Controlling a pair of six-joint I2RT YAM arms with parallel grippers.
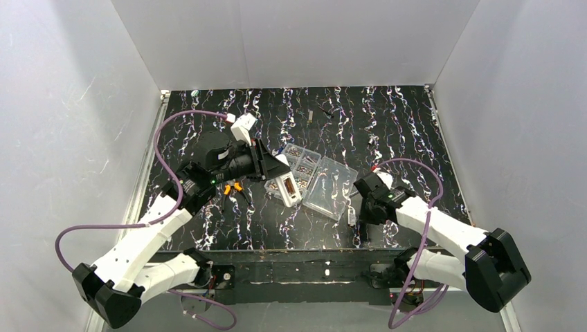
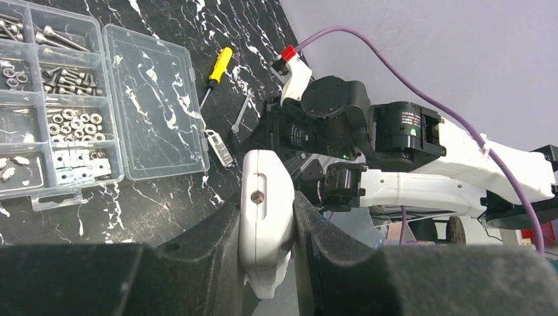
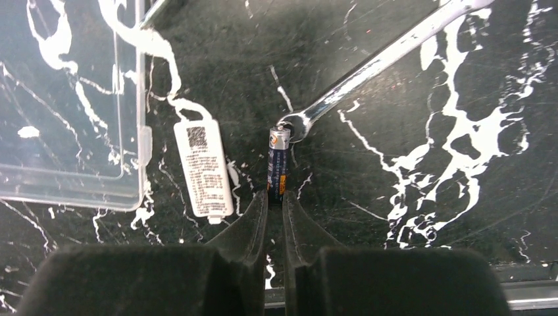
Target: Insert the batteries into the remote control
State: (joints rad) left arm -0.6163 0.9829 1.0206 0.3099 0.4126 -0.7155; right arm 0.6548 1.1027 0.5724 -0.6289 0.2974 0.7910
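Remote control (image 2: pixel 265 217), smooth white plastic with a rounded end, sits clamped between the left fingers (image 2: pixel 204 247) over a glossy black tabletop (image 1: pixel 387 124) veined with white, boxed in by plain white walls (image 1: pixel 291 41). Over the same surface the right fingers (image 3: pixel 253 224) pinch a slim cylindrical battery (image 3: pixel 278 164), its far end at the ring of a shiny steel wrench (image 3: pixel 368 72); a clear plastic organiser box (image 1: pixel 332 187) lies near.

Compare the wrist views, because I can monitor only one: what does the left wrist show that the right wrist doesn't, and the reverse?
Only left wrist: the remote control clamped in the left end effector, the organiser's screw and nut compartments, the yellow screwdriver. Only right wrist: a battery pinched in the right end effector. Both: the clear lid, the wrench, the small rectangular cover.
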